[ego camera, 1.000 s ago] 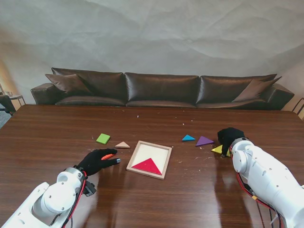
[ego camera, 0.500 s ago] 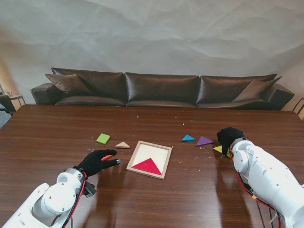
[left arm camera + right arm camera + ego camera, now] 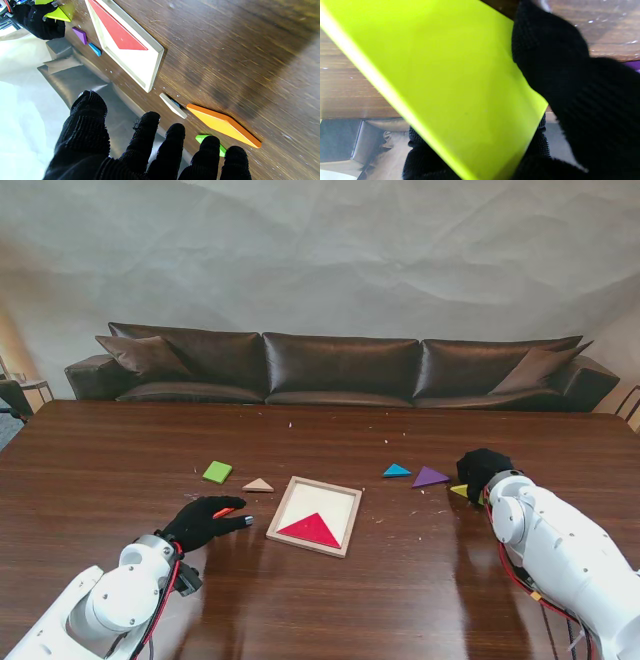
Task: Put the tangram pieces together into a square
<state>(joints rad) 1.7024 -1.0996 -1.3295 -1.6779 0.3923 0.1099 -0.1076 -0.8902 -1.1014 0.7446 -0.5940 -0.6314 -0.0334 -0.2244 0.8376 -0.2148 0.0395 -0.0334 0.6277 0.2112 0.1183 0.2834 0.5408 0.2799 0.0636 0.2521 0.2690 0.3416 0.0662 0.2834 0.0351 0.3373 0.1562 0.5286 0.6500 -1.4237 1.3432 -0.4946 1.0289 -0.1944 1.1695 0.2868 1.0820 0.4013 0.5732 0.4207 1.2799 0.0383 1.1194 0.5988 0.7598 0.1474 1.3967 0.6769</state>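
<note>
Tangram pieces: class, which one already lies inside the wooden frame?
The red triangle. It alone sits inside the frame; the green square, tan triangle, blue triangle and purple triangle lie outside on the table.

Stand view high over table [image 3: 100, 470], wrist views close, sharing tray [image 3: 340, 505].

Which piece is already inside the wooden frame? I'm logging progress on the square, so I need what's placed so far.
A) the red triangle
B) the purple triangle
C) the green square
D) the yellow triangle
A: the red triangle lies inside the wooden frame, while the green square and purple triangle sit on the table outside it and the yellow triangle is in the right hand.
</note>
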